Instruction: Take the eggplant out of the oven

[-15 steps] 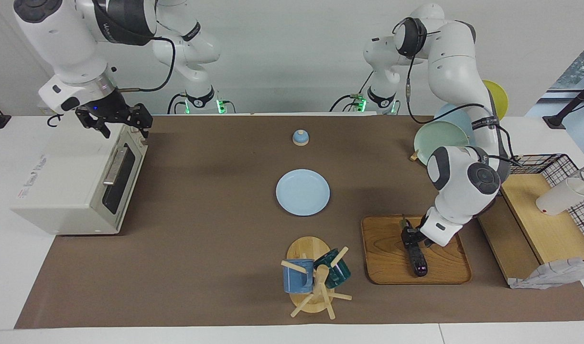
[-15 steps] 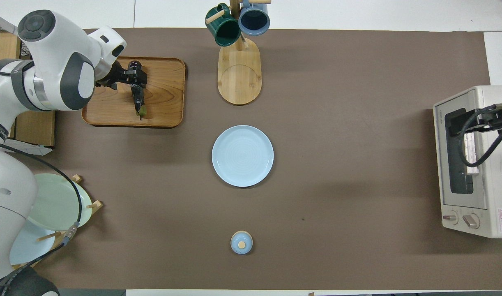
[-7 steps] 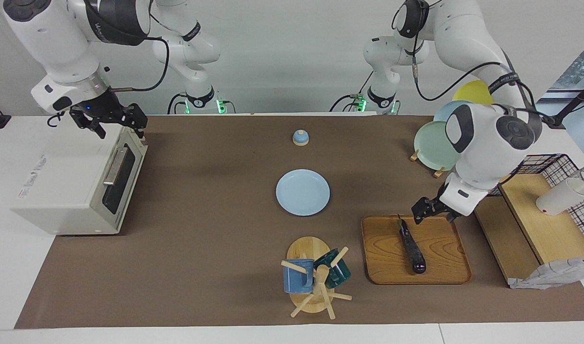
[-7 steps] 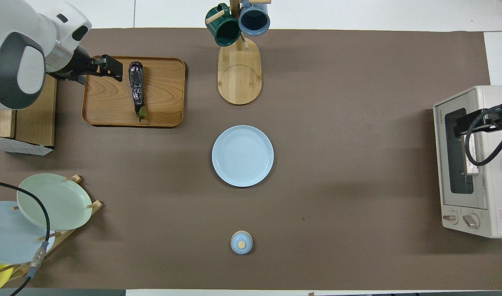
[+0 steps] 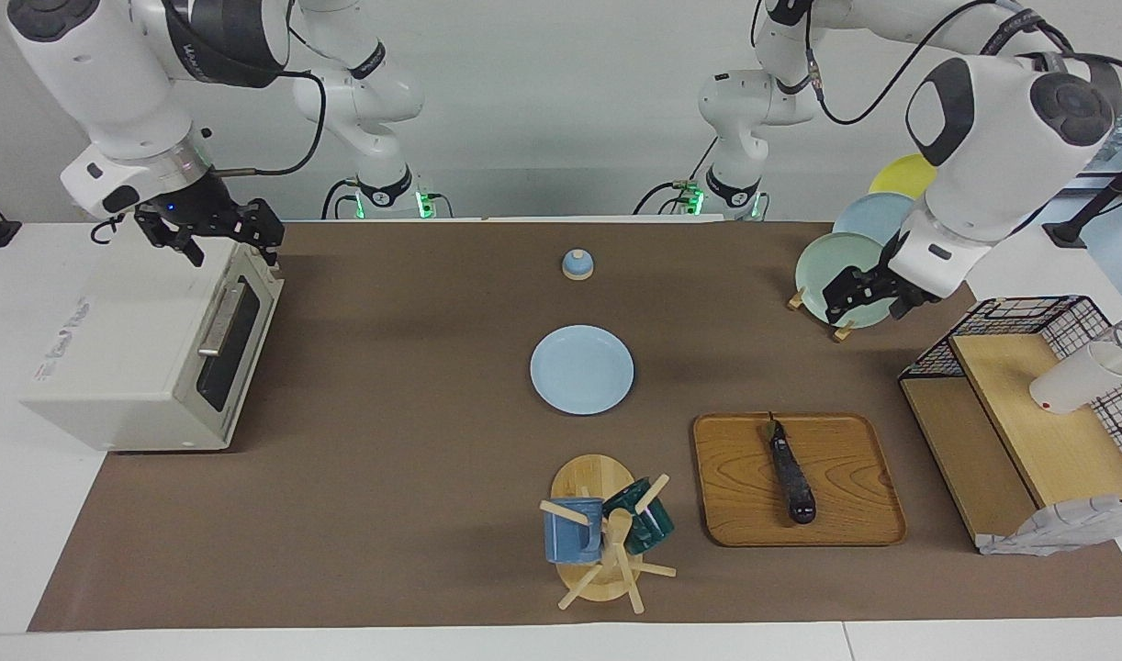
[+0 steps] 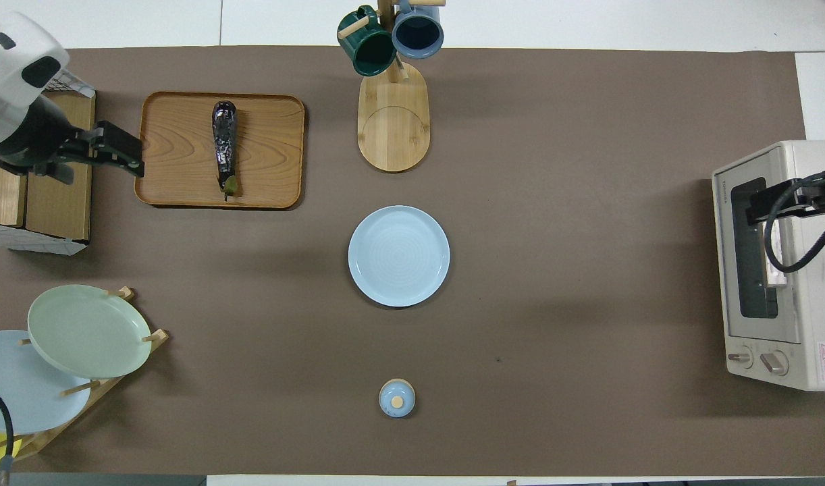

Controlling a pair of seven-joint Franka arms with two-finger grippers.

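Note:
The dark purple eggplant (image 5: 791, 477) lies loose on a wooden tray (image 5: 846, 514) toward the left arm's end of the table; it also shows in the overhead view (image 6: 223, 145) on the tray (image 6: 271, 148). The off-white oven (image 5: 129, 349) stands at the right arm's end with its door shut; it also shows in the overhead view (image 6: 790, 304). My left gripper (image 5: 866, 308) is open and empty, raised beside the plate rack; in the overhead view it (image 6: 134, 154) is next to the tray's edge. My right gripper (image 5: 233, 246) is open and empty over the oven's top front edge, also seen from overhead (image 6: 757, 206).
A light blue plate (image 5: 581, 369) lies mid-table. A small blue lidded knob (image 5: 577, 264) sits nearer to the robots. A mug tree (image 5: 607, 532) with two mugs stands beside the tray. A plate rack (image 5: 846, 266) and a wire basket shelf (image 5: 1029, 404) with a white cup stand at the left arm's end.
My left gripper let go of the eggplant, which now lies on the tray, and rose away toward the plate rack. My right gripper stayed still over the oven.

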